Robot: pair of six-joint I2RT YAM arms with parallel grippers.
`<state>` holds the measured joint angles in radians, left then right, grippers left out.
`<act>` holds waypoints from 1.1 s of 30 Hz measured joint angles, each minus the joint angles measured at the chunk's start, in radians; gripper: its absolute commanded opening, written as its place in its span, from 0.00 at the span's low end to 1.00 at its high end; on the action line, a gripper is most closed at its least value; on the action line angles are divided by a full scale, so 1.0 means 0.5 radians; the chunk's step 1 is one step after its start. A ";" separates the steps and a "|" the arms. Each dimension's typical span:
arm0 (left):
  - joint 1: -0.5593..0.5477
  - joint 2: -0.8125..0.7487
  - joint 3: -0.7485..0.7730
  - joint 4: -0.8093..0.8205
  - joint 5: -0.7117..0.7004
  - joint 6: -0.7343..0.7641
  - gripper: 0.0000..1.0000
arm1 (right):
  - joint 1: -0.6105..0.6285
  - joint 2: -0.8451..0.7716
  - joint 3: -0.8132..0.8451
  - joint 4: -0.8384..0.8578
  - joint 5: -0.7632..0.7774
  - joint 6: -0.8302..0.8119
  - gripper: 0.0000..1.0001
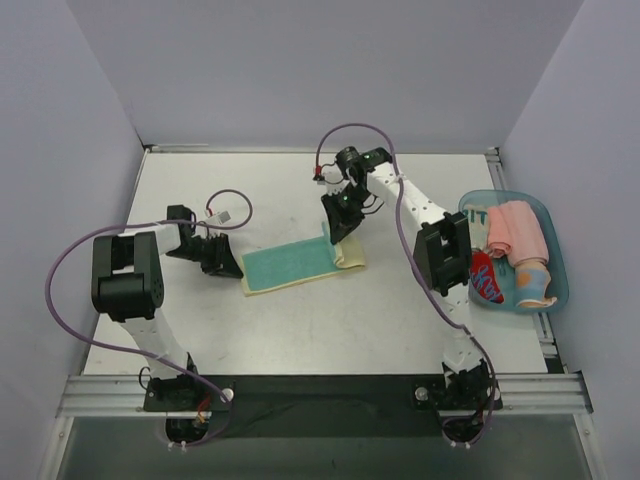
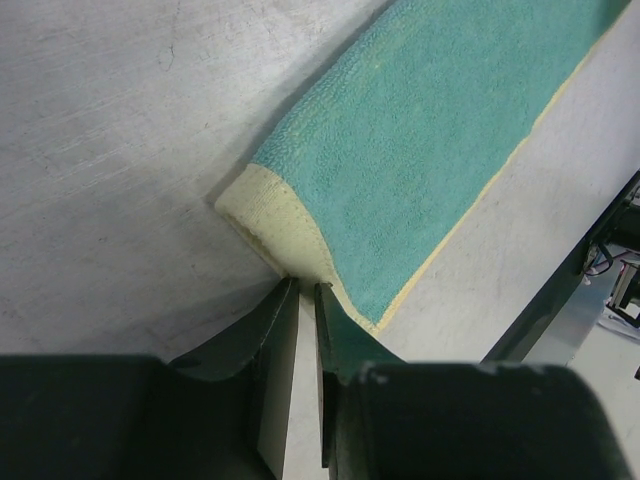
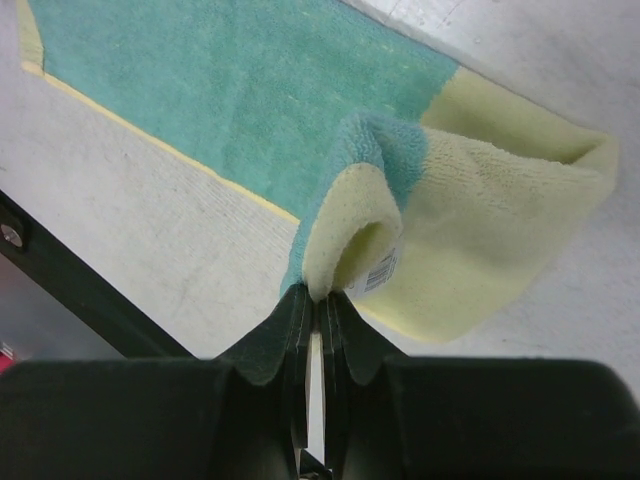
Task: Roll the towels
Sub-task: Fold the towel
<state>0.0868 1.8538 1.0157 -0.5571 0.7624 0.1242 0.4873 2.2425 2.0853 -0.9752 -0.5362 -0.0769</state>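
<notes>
1. The right pincer (image 1: 338, 238) (image 3: 318, 297) is clenched on the yellow towel (image 1: 295, 265) (image 3: 230, 90), its two fingers pressed together over a lifted fold of the cloth.
2. Just beyond its tips the pinched edge curls up into a small loop, teal on the outside and pale yellow inside (a barcode label (image 3: 378, 270) shows in the curl).
3. Further out from those tips and to their right, the turned-over end of the towel lies in a soft yellow flap; the teal face spreads flat away to their left.
4. The left pincer (image 1: 228, 264) (image 2: 307, 288) sits low at the opposite end of the same towel (image 2: 420, 150), its fingers nearly together with a thin slit between them.
5. The towel's yellow corner, slightly raised, meets the tips of that pincer; whether they grip it I cannot tell.
6. The rest of the cloth lies flat on the table (image 1: 300, 330), running away from the left pincer towards the right one.
7. Well off to the right pincer's outer side, a blue tray (image 1: 548, 212) holds the red towel (image 1: 486, 280) beside a pink roll of cloth (image 1: 518, 230).
</notes>
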 measured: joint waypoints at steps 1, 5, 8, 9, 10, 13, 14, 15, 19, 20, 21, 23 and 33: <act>0.000 0.000 -0.002 0.002 0.002 0.000 0.24 | 0.015 0.034 0.005 -0.001 -0.002 0.006 0.00; 0.000 0.000 -0.008 0.009 0.012 0.000 0.24 | 0.059 0.155 0.037 0.008 -0.009 0.037 0.00; 0.000 0.000 -0.009 0.011 0.015 0.000 0.24 | 0.081 0.220 0.057 0.015 -0.012 0.056 0.00; 0.000 0.000 -0.009 0.011 0.015 0.000 0.24 | 0.090 0.232 0.058 0.021 -0.013 0.060 0.00; 0.000 0.001 -0.009 0.011 0.016 0.000 0.24 | 0.094 0.243 0.060 0.023 -0.013 0.065 0.00; 0.000 0.001 -0.009 0.011 0.017 0.000 0.24 | 0.108 0.259 0.064 0.036 -0.013 0.084 0.00; 0.000 0.002 -0.009 0.011 0.018 0.000 0.24 | 0.111 0.263 0.071 0.038 -0.013 0.093 0.00; 0.000 0.002 -0.009 0.011 0.018 0.000 0.24 | 0.112 0.271 0.087 0.040 -0.013 0.102 0.00; 0.000 0.002 -0.009 0.012 0.018 0.000 0.24 | 0.114 0.289 0.123 0.070 -0.014 0.118 0.00; 0.000 0.002 -0.009 0.012 0.018 0.000 0.24 | 0.115 0.289 0.124 0.072 -0.014 0.122 0.00; 0.000 0.002 -0.009 0.012 0.018 0.001 0.24 | 0.115 0.289 0.128 0.073 -0.014 0.125 0.00; 0.000 0.002 -0.009 0.011 0.018 0.001 0.24 | 0.120 0.289 0.133 0.077 -0.014 0.130 0.00; 0.000 0.002 -0.009 0.008 0.038 0.010 0.31 | 0.156 0.383 0.167 0.102 -0.034 0.143 0.04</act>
<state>0.0868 1.8545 1.0111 -0.5529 0.7815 0.1291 0.5652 2.4340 2.1689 -0.9241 -0.5529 -0.0055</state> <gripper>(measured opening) 0.291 0.053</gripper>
